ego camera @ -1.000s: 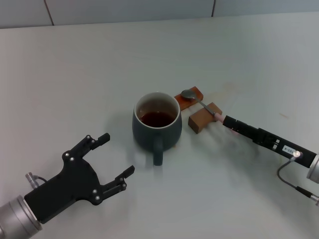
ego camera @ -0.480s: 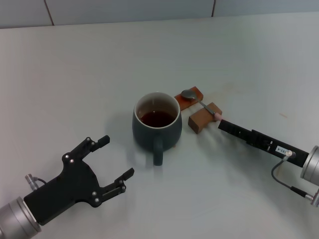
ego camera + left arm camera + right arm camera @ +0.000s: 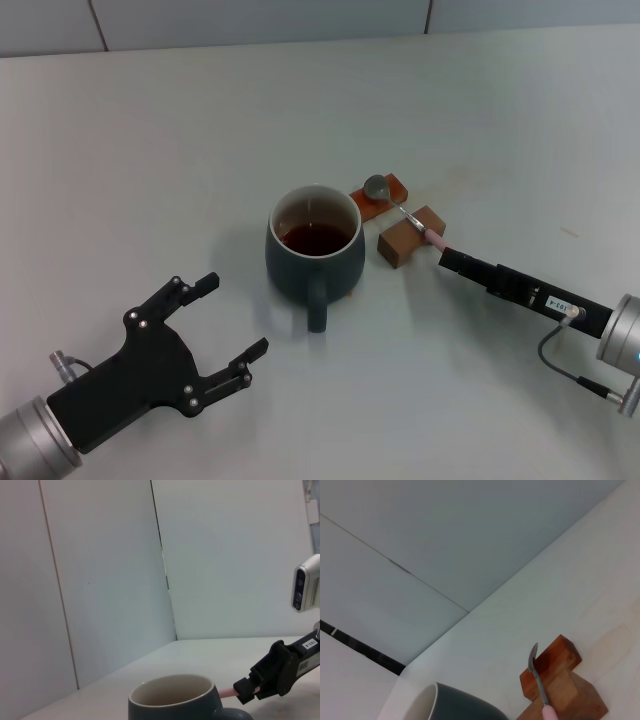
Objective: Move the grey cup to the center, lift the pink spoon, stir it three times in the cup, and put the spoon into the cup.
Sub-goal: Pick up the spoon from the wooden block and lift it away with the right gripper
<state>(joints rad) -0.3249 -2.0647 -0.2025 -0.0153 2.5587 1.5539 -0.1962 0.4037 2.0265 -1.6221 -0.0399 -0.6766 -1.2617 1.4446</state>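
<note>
The grey cup (image 3: 300,272) stands mid-table with dark reddish liquid inside and its handle toward me; it also shows in the left wrist view (image 3: 172,700) and the right wrist view (image 3: 451,706). The pink spoon (image 3: 405,212) lies across two wooden blocks just right of the cup, with its metal bowl over the far block. My right gripper (image 3: 447,256) is closing on the end of its pink handle (image 3: 227,692), which the left wrist view shows between the fingertips. My left gripper (image 3: 233,314) is open and empty, low over the table at the front left of the cup.
Two brown wooden blocks (image 3: 410,238) (image 3: 388,192) sit next to the cup's right side and also show in the right wrist view (image 3: 561,676). A pale wall runs along the table's far edge.
My right arm has swung slightly toward the table's front, keeping its tip at the spoon's handle. More of the pink handle shows now. The cup and left arm have barely moved.
</note>
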